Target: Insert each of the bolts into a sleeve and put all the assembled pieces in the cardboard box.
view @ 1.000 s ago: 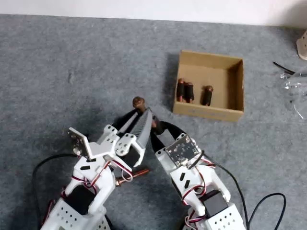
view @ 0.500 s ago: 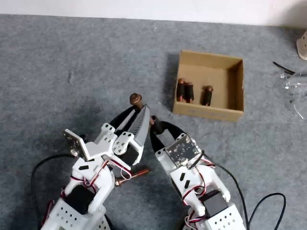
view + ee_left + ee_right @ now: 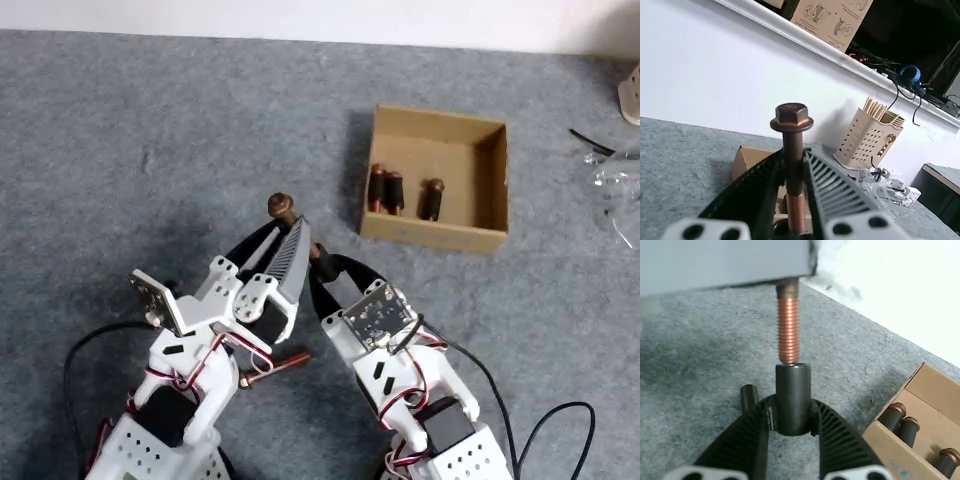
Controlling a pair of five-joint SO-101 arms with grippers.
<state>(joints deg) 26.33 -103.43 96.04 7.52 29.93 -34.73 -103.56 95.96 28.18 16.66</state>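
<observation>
Lining up is the whole game here. The left gripper [image 3: 794, 151] has its fingers clamped on the shank of a copper-coloured hex-head bolt [image 3: 791, 119], with the head pointing away from the wrist and the threads toward the other arm. The right gripper [image 3: 793, 402] is pinched around a dark cylindrical metal sleeve [image 3: 792, 382]. From its wrist view the threaded tip sits right at the sleeve's mouth. It looks like it's touching or close to it, but not clearly inside yet. Both parts are held up off the grey felt-like table cover [image 3: 150, 130], near the brown cardboard box [image 3: 430, 237], which has three assembled pieces [image 3: 400, 192] in it.

My take: get the two axes dead coaxial first, then push slowly along the bolt's length. The bolt looks a hair off to one side of the bore, so I'd nudge before pushing or it'll catch the rim. A loose copper bolt [image 3: 278, 364] and a spare dark sleeve [image 3: 748, 396] lie on the cover for the next round.
</observation>
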